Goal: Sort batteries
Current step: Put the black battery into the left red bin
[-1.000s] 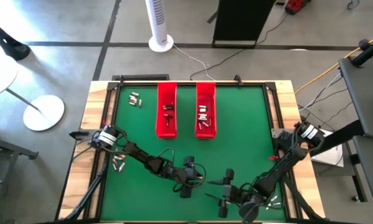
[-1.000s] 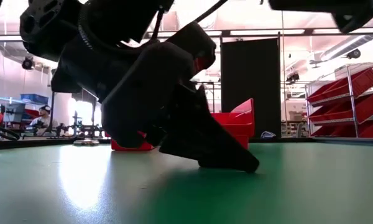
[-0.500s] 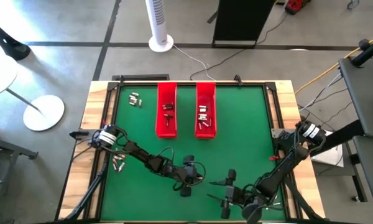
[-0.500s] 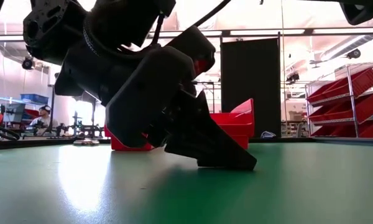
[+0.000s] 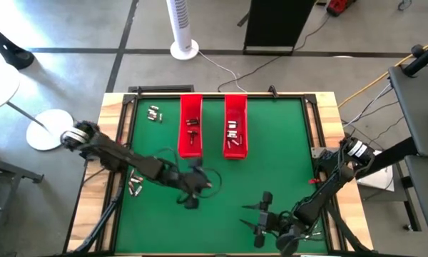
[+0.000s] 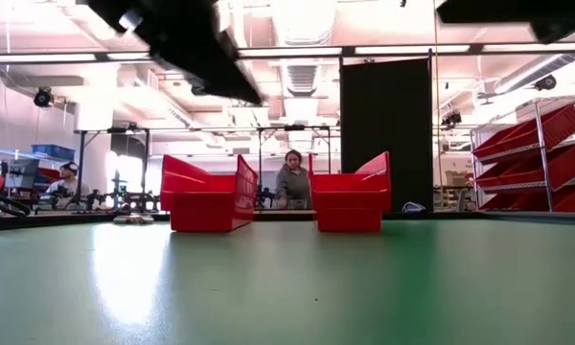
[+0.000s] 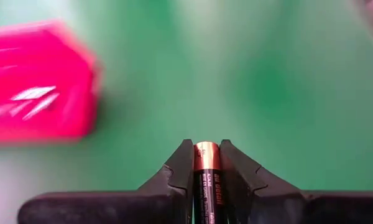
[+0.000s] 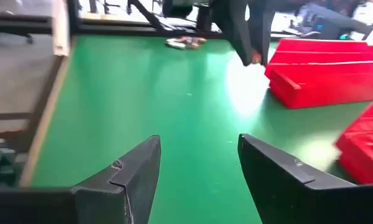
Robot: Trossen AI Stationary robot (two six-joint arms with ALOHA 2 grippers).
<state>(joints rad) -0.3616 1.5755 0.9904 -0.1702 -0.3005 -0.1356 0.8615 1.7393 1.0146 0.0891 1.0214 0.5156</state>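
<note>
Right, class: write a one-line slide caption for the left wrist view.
Left gripper fingers clamp a copper-tipped battery above the green table, red tray beyond.

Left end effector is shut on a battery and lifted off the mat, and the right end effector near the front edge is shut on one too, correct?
Not quite. The left end effector is shut on a battery, but the right end effector stands open with only green mat between its fingers, as the right wrist view shows.
</note>
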